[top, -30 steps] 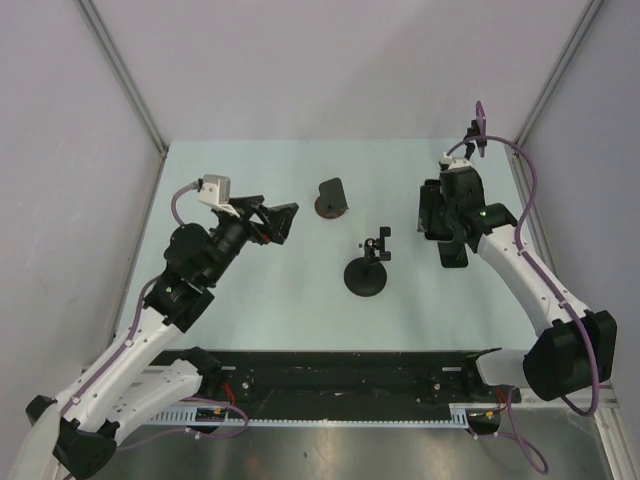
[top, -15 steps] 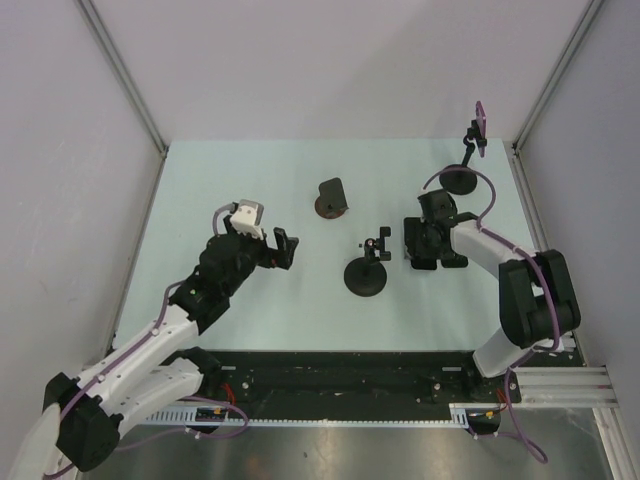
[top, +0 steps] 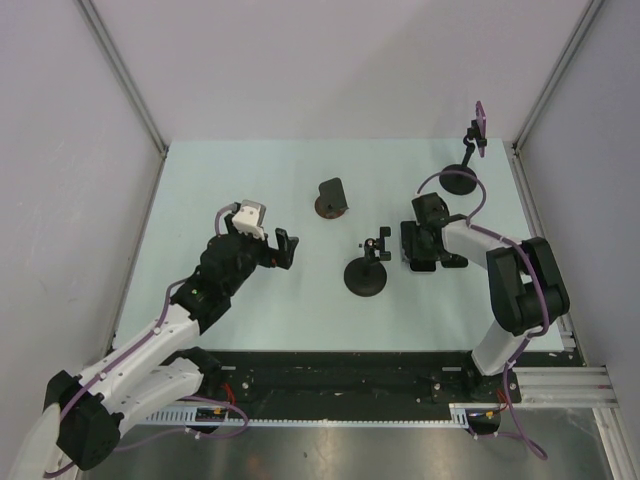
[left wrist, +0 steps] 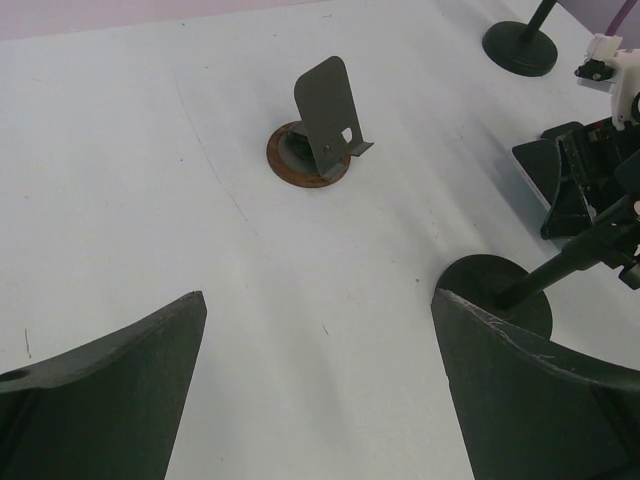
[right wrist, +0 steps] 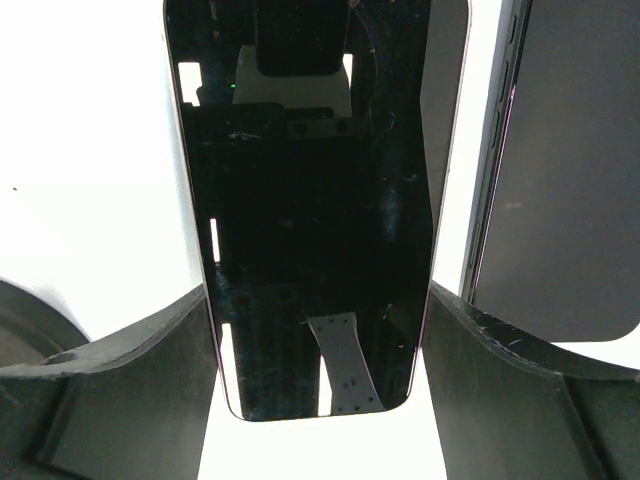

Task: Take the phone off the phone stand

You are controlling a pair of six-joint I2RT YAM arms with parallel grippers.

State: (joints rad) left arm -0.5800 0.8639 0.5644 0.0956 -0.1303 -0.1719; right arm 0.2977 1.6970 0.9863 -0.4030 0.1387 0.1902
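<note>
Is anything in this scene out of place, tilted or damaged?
Nothing looks broken or spilled. The phone sits in the right gripper, low at the table, beside a second dark slab that I cannot identify.

You get even, diffuse overhead light in the top view, with only faint, soft shadows on the pale table [top: 250, 170]. Your left wrist view is bright and sharp farther out, while its own fingers [left wrist: 100, 400] blur at the bottom edge. In your right wrist view the table blows out to white, and the glossy phone [right wrist: 320, 250] throws back dark reflections with small glints
</note>
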